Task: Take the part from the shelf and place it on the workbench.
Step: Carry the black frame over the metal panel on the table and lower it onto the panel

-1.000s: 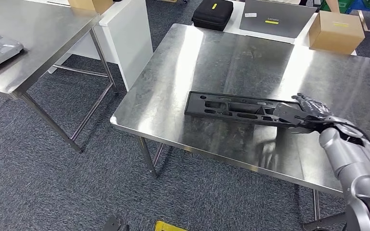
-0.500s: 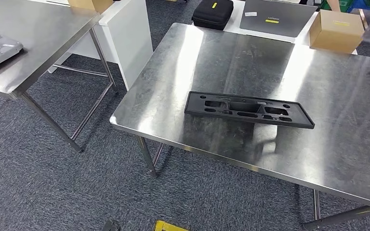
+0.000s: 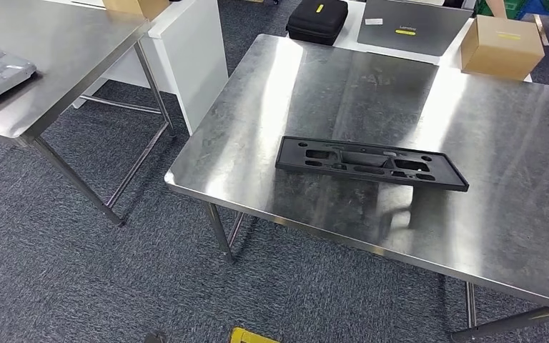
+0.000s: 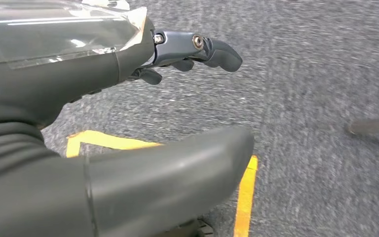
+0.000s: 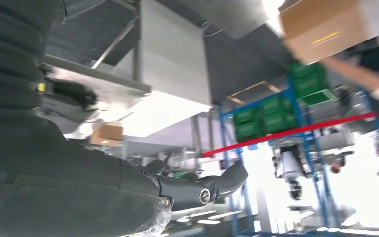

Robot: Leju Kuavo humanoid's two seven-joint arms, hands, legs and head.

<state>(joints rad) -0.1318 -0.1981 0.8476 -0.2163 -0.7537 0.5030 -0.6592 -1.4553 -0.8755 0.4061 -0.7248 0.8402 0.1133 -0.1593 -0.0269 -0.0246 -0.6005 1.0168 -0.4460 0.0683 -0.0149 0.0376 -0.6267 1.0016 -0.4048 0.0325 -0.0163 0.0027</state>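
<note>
Well apart from both empty, loose-fingered hands, left hand (image 4: 177, 54) and right hand (image 5: 197, 187), black part (image 3: 370, 162) lies delivered on workbench (image 3: 500, 143).

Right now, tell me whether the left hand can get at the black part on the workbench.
Probably yes, though not at once: the left hand hangs low over the carpet, holding nothing. The black part lies flat on the workbench near its front edge, nothing around it.
</note>
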